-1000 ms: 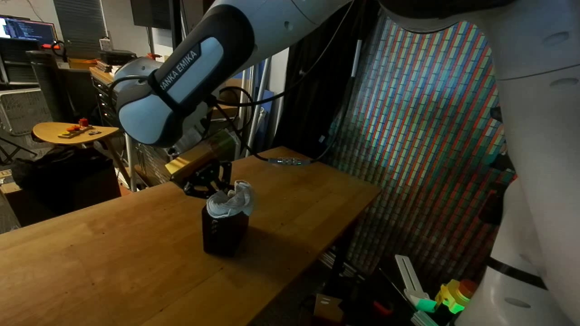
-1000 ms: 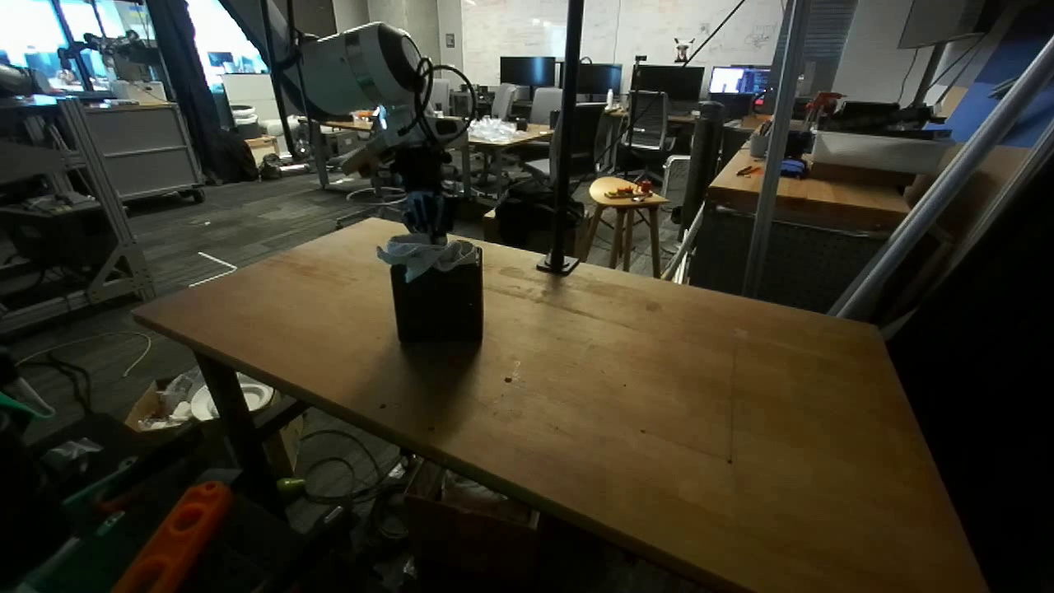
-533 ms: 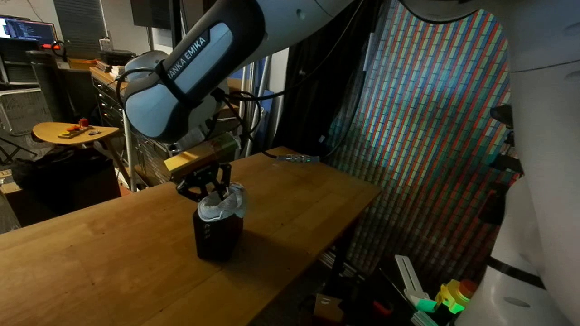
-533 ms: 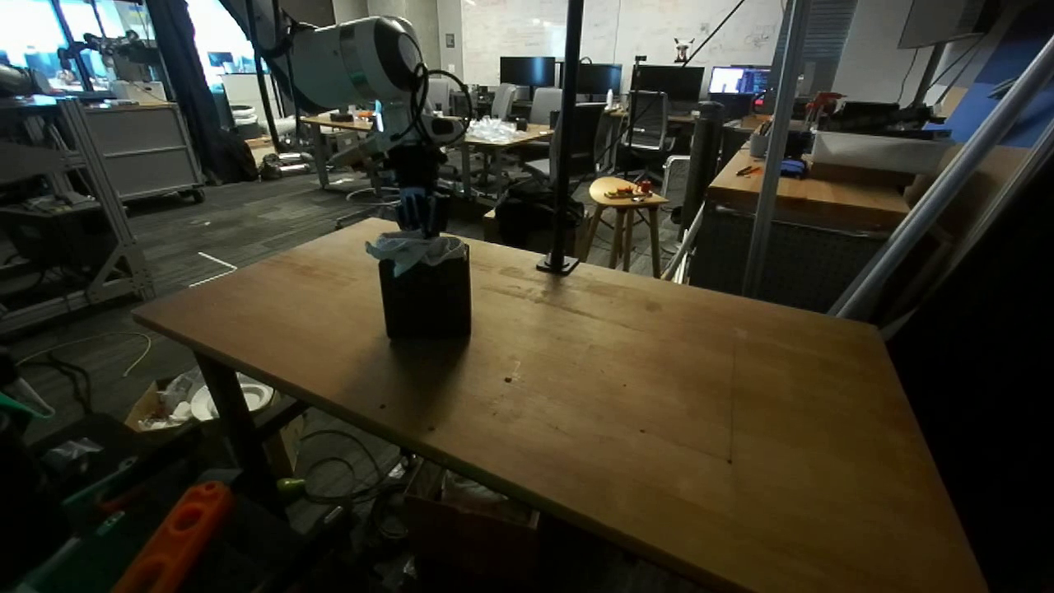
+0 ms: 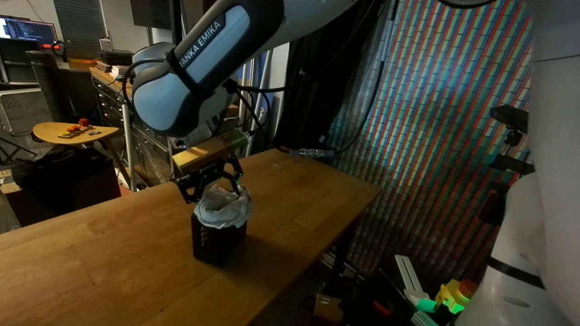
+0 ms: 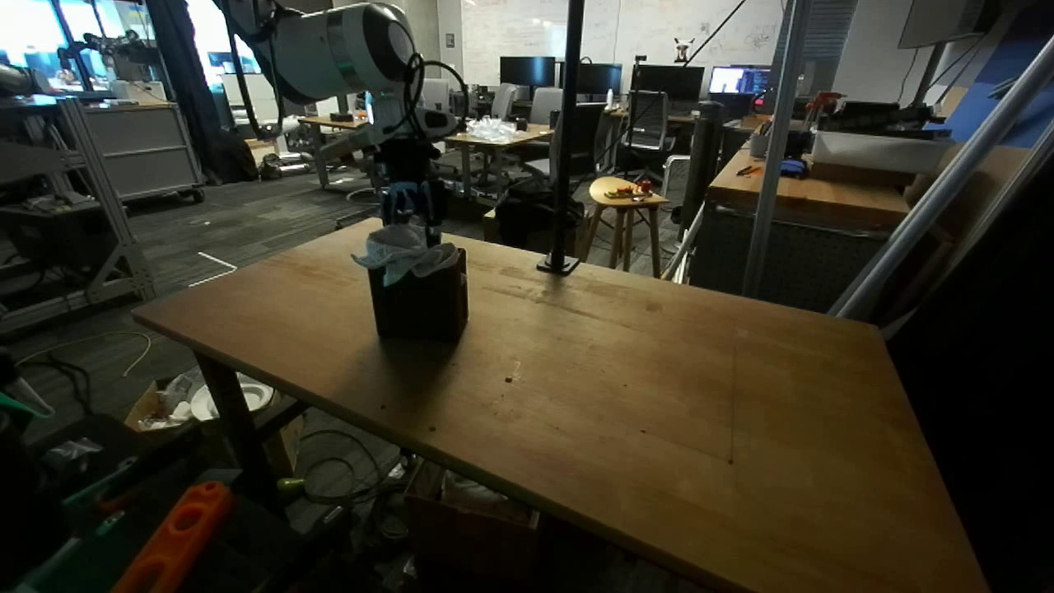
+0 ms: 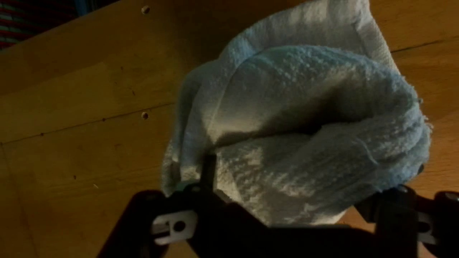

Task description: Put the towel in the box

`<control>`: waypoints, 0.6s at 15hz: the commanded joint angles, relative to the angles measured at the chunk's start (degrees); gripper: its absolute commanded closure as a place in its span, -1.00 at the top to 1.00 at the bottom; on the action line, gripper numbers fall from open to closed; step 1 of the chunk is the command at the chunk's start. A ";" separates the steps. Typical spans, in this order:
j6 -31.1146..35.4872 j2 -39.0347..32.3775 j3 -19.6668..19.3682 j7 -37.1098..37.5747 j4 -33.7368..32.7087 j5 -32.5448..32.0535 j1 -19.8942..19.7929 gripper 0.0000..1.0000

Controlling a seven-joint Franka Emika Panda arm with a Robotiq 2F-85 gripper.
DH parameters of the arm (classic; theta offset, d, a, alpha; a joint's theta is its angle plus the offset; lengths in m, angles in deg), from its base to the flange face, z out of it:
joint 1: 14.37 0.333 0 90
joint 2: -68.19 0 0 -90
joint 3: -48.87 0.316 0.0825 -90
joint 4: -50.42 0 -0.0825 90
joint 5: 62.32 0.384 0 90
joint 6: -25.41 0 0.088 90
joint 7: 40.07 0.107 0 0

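In an exterior view, the pincer [image 5: 215, 195] is released, its 2 fingers wide apart at the top of the towel [image 5: 221, 213], which sits bunched in the mouth of the box [image 5: 216, 244]. In an exterior view, the towel [image 6: 402, 254] hangs partly over the rim; the box stands on the surface [image 6: 659, 371]. In the wrist view, I cannot tell if the 2 fingertips [image 7: 208, 171] touch the towel.

From where I stand, the Panda arm [image 5: 260, 31] carries a dark label strip [image 5: 200, 44] reading "ANKA EMIKA" in pale capitals; a black strap [image 5: 186, 77] hides the lettering's start. Monitor [image 5: 31, 31]: lines of screen text, too small to read. Whiteboard [image 6: 510, 37]: faint handwriting, illegible.
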 commanded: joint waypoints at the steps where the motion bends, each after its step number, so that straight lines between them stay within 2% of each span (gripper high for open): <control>1: 1.18 5.27 1.06 -3.92 2.86 -0.64 -1.06 1.00; 5: 0.01 7.36 1.36 -8.27 1.46 -1.57 -1.37 1.00; 6: 0.35 7.94 1.46 -9.52 1.37 -1.66 -1.58 0.85; 7: 0.15 8.47 1.51 -11.29 1.13 -2.21 -1.77 0.48; 8: 0.74 9.07 1.60 -12.92 1.24 -2.65 -2.02 0.42; 9: 3.00 9.99 1.84 -15.98 1.82 -2.86 -2.67 0.24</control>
